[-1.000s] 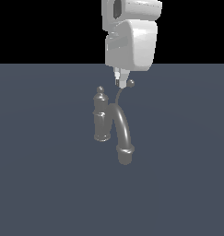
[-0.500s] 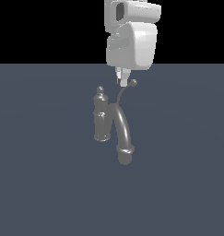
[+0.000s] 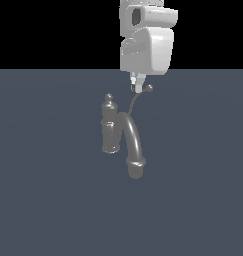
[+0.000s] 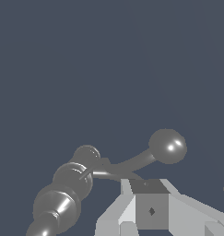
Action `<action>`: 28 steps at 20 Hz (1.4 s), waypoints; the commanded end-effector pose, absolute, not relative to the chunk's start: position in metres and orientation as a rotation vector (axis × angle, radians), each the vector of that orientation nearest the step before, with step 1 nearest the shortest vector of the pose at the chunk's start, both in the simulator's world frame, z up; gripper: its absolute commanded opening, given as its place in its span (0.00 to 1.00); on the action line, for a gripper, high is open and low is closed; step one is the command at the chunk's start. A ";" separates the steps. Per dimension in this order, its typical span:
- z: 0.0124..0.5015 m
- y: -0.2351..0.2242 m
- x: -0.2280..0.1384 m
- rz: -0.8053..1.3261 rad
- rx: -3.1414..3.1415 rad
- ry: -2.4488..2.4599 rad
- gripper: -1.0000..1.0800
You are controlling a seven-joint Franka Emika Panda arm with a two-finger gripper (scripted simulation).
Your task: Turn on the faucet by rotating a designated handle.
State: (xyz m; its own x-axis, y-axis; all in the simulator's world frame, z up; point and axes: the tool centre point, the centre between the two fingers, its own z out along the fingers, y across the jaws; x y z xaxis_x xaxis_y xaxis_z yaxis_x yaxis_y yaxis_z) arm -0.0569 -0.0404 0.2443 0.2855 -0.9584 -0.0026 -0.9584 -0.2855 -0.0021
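**Ann:** Exterior view first, and the handle (image 3: 137,102) is the story: a thin curved lever sweeping up from the faucet (image 3: 118,131) to a small ball at its tip, out toward that view's right.

**Ben:** And the faucet itself?

**Ann:** Middle of the dark grey floor (image 3: 48,200), ribbed column upright, knob on top, thick spout arching toward the camera.

**Ben:** On the wrist view the ball gleams just beyond a pale fingertip (image 4: 148,203), column alongside.

**Ann:** The gripper (image 3: 137,84) hangs directly above, tips right beside the ball, on its column side.

**Ben:** Open or closed?

**Ann:** Cannot tell. Only a narrow tip shows below the white arm, and nothing appears clamped.
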 end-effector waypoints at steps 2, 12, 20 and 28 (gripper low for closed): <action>0.243 -0.052 -0.050 -0.002 -2.502 1.895 0.00; 0.243 -0.065 -0.033 -0.001 -2.498 1.902 0.00; 0.243 -0.075 -0.019 -0.001 -2.494 1.908 0.00; 0.242 -0.085 -0.005 0.000 -2.491 1.914 0.00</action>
State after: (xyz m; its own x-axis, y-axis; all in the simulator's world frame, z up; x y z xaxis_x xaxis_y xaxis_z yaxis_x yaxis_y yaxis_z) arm -0.0060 -0.0556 0.2447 0.3012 -0.9535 -0.0067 -0.9536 -0.3012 -0.0032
